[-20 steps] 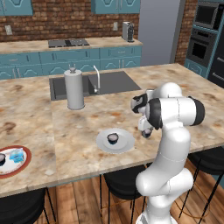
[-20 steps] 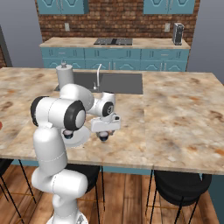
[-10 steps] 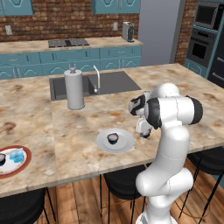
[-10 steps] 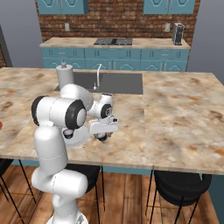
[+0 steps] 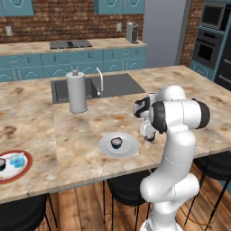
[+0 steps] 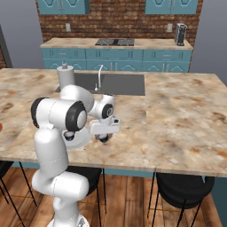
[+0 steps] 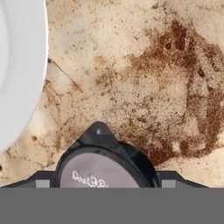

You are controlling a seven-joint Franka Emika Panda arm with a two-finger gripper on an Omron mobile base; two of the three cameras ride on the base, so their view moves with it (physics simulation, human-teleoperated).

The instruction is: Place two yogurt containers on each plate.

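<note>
- Our tool [image 7: 103, 186] is pinching a dark yogurt cup [image 7: 105, 173] just above the worktop [image 7: 144, 65], beside the edge of the grey plate [image 7: 19, 74].
- From the left base camera, that grey plate [image 5: 129, 147] already holds one dark cup [image 5: 116, 142]; the red-rimmed plate [image 5: 23, 170] far to the left carries a dark cup [image 5: 2, 163] and the light-blue box [image 5: 17, 160].
- We judge this to be the last carry. To do it well we should lift clear of the rim, travel sideways over the bare part of the plate, away from the cup already there, then lower until the base rests flat before letting go.
- Pale, script-like writing shows on the held cup's lid, but we cannot read it.
</note>
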